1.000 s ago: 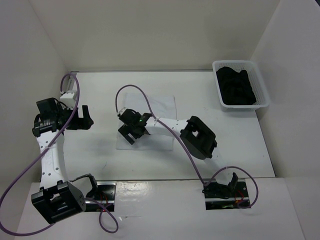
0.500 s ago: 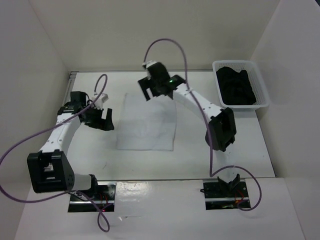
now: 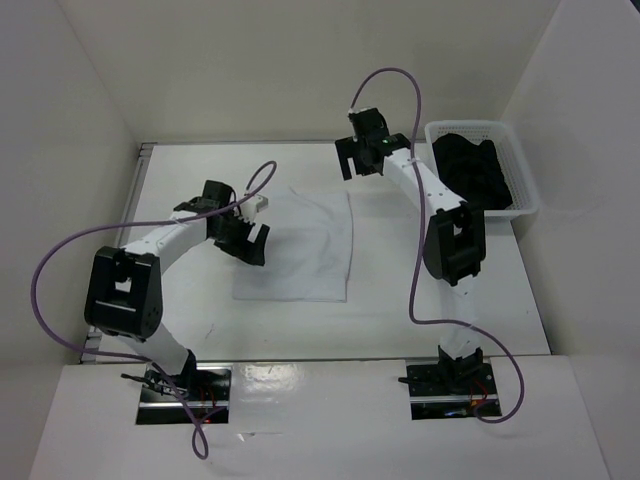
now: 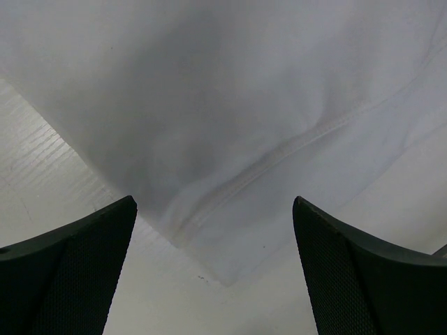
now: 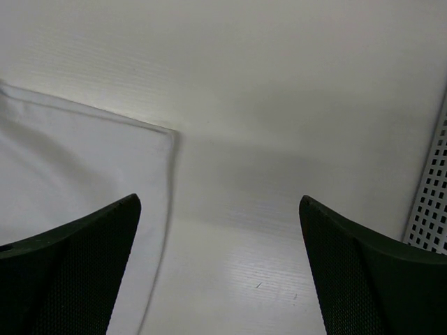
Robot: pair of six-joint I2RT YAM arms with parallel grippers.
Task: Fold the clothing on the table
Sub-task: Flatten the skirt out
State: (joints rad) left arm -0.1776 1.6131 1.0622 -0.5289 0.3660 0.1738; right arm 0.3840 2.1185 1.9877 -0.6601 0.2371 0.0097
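Note:
The clothing [image 3: 300, 250] is a plain white garment, spread flat and slightly wrinkled in the middle of the table [image 3: 480, 290]. My left gripper [image 3: 248, 242] hangs open over its left edge. In the left wrist view a seamed corner of the clothing [image 4: 230, 174] lies between the fingers [image 4: 77, 272], which hold nothing. My right gripper [image 3: 357, 163] is open just beyond the garment's far right corner. In the right wrist view that corner of the clothing [image 5: 84, 174] shows at the left, with bare table [image 5: 244, 230] under the right gripper [image 5: 220, 201].
A white mesh basket [image 3: 528, 190] holding a black garment [image 3: 478, 175] stands at the back right, close to the right arm; its mesh wall [image 5: 429, 202] shows at the right wrist view's edge. White walls enclose the table on three sides.
The left arm swung in from the left edge to the clothing's left side. The right arm moved off the garment's near part to its far right corner. Both grippers stayed open.

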